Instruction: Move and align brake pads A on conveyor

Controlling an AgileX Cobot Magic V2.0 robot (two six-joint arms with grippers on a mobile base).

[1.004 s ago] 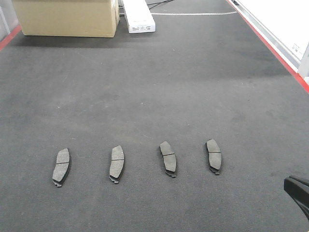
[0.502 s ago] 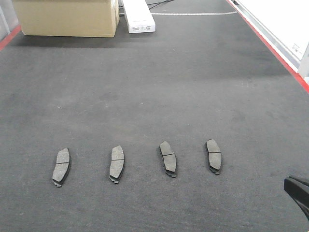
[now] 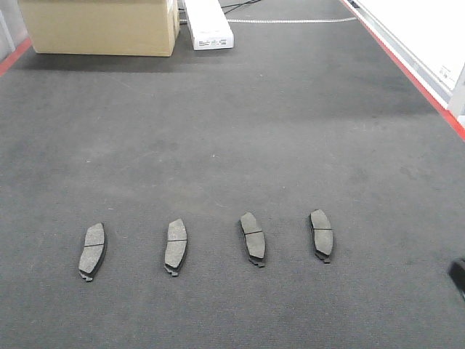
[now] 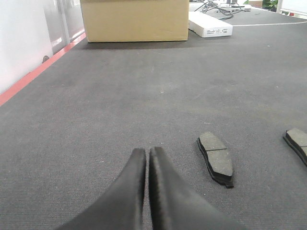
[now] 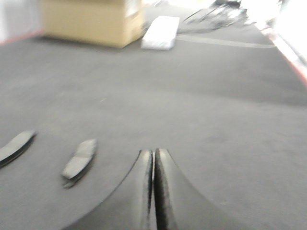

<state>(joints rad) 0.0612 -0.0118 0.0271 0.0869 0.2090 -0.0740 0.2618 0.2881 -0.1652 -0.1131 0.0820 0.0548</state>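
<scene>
You are looking at one container, a cardboard box (image 3: 102, 27) sitting closed at the far left of the conveyor (image 3: 240, 138), so what it is holding cannot be told. Just right of it a flat white carton (image 3: 208, 24) is lying, with cables trailing behind.

The four brake pads A are lying flat in a row across the near belt, each apart from its neighbour: first pad (image 3: 92, 251), second pad (image 3: 175, 246), third pad (image 3: 253, 238), fourth pad (image 3: 322, 234). All are running roughly lengthwise along the belt, slightly tilted.

Your left gripper (image 4: 147, 158) is hovering low with its fingers pressed together, holding nothing, the first pad just right of it. Your right gripper (image 5: 153, 160) is likewise pinched closed and empty, in a blurred view, with the fourth pad to its left.
</scene>
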